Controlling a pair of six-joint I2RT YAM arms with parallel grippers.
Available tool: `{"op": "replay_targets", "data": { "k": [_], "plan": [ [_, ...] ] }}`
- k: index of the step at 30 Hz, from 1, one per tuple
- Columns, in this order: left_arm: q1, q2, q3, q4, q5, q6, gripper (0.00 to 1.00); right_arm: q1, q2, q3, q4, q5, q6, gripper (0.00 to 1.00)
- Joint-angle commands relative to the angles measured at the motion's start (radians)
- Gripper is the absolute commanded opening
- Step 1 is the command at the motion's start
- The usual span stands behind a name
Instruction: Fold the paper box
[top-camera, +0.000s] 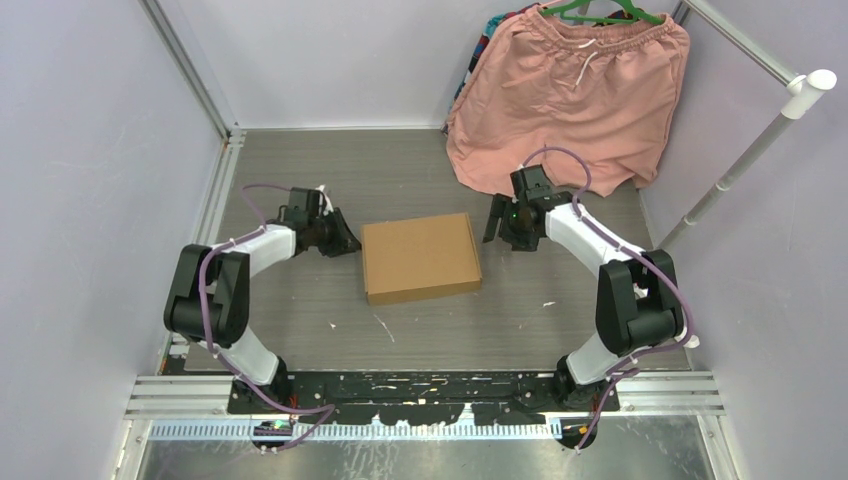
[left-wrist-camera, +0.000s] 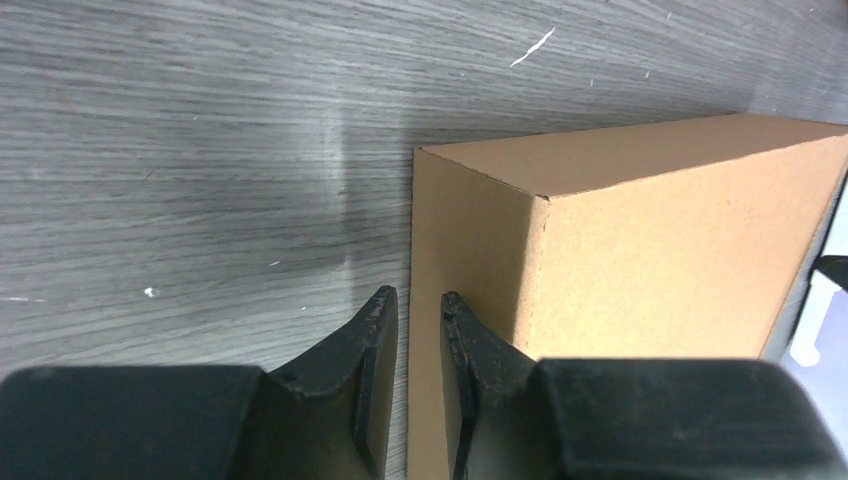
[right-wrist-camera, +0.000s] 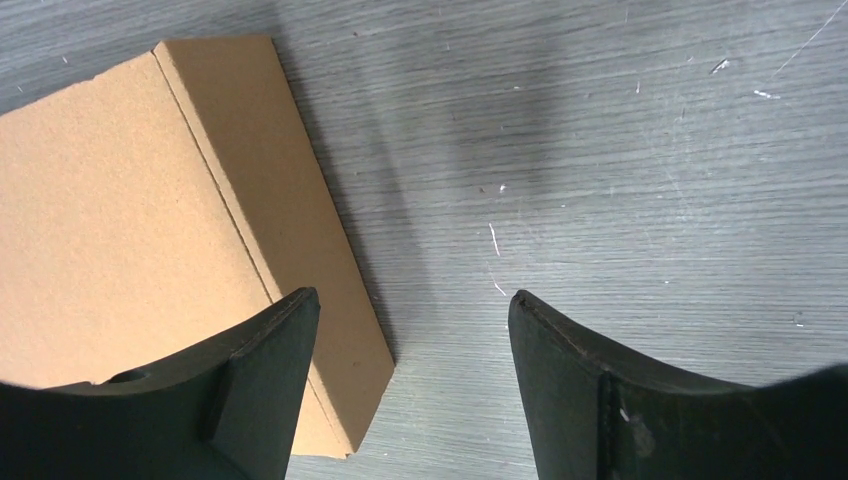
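The overhead view is lit brightly and evenly from above, and only soft, short shadows are cast under the arms onto the grey table (top-camera: 300, 310). In the left wrist view, the face of the paper box (left-wrist-camera: 660, 250) nearest the camera is shaded darker than the others. The left gripper (left-wrist-camera: 418, 300) and right gripper (right-wrist-camera: 412, 300) are rendered near-black and blurred at the frame bottom. A diffuse shadow is laid beside the box in the right wrist view.
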Motion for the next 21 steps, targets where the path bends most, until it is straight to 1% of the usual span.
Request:
{"op": "replay_targets", "data": {
  "k": [1,6,9,11,13,14,17,19,21],
  "plan": [
    [0.002,0.023,0.055,0.067,0.047,-0.025,0.24,0.000,-0.050,-0.010,0.016,-0.008,0.000,0.75],
    [0.000,0.075,0.111,0.091,0.050,-0.031,0.24,-0.002,-0.055,-0.009,0.020,-0.009,0.003,0.75],
    [0.001,0.083,0.146,0.052,0.047,-0.008,0.24,-0.002,-0.075,-0.011,0.012,-0.003,0.003,0.76],
    [0.001,0.040,0.140,0.012,0.022,0.013,0.26,-0.003,-0.117,-0.019,0.003,0.008,0.000,0.76],
    [0.000,-0.051,0.118,-0.024,-0.009,0.031,0.33,-0.003,-0.175,-0.028,-0.003,0.019,-0.005,0.78],
    [0.001,-0.096,0.110,-0.043,-0.021,0.040,0.37,-0.003,-0.206,-0.030,-0.004,0.022,-0.006,0.80],
    [0.001,-0.216,0.115,-0.130,-0.066,0.065,0.42,-0.003,-0.291,-0.023,-0.023,0.023,-0.003,0.86],
    [0.000,-0.287,0.139,-0.210,-0.092,0.090,0.60,-0.003,-0.344,-0.009,-0.046,0.027,-0.008,0.91],
    [0.000,-0.360,0.158,-0.276,-0.119,0.117,0.92,-0.003,-0.386,0.014,-0.079,0.038,-0.016,0.94]
  ]
}}
